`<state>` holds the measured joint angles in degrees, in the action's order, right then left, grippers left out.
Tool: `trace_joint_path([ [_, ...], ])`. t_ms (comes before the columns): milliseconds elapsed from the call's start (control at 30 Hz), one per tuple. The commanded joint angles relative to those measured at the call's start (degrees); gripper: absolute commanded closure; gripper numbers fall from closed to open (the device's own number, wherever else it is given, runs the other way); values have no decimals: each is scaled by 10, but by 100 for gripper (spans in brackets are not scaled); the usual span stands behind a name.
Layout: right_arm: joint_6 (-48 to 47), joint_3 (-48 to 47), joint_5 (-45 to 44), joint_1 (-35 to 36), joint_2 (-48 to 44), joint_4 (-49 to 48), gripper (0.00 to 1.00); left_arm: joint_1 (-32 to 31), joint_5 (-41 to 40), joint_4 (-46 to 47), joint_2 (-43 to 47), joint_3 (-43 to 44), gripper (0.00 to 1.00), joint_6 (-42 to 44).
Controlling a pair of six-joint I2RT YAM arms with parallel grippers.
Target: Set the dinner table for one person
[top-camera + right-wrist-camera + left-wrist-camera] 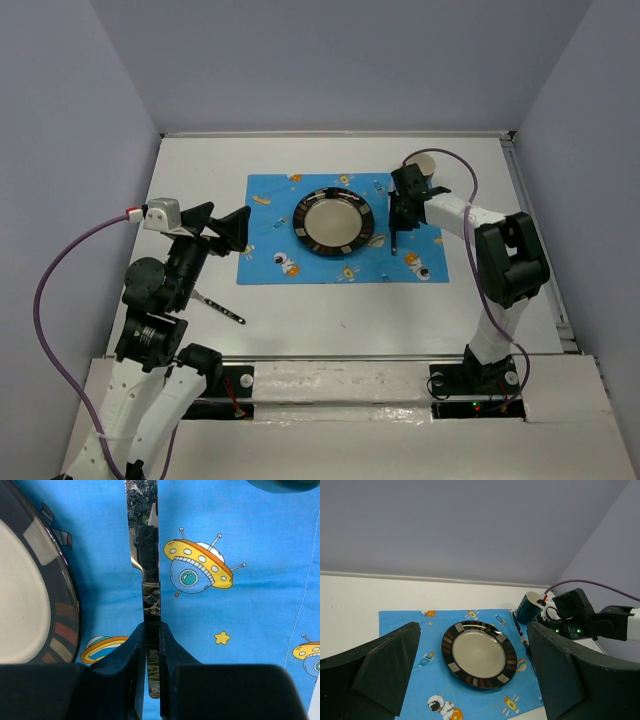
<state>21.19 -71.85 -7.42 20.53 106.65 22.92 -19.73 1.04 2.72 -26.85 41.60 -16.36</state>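
The dinner table [330, 310] is a large white top with a blue cartoon placemat [275, 215] on it. A dark-rimmed plate [334, 222] sits at the mat's middle. My right gripper [151, 630] is shut on the riveted handle of a knife [148, 555]. The knife lies low over the mat just right of the plate [25, 595], blade pointing away. From above, the right gripper [400, 212] and knife [395, 240] are beside the plate's right rim. My left gripper [225, 232] hangs open and empty at the mat's left edge, facing the plate [479, 653].
A teal cup [422, 163] stands at the mat's far right corner, just behind the right gripper. A dark-handled utensil [222, 309] lies on the bare table near the left arm's base. Walls close in the table at the back and both sides.
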Motion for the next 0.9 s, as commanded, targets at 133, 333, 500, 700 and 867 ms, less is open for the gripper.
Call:
trace_joint_path([
  [133,3,-20,6,-7,16,-2,87,6,7,25,1,-4,1,5],
  [333,-2,-21,3,-7,17,2,85,5,8,25,2,-4,1,5],
  [500,-4,-22,9,-7,12,6,80,6,8,25,2,-5,1,5],
  [700,-3,-25,19,-7,-8,10,71,6,8,25,1,-5,1,5],
  [867,-6,-22,38,-7,-38,11,64,7,9,26,-1,-5,1,5],
])
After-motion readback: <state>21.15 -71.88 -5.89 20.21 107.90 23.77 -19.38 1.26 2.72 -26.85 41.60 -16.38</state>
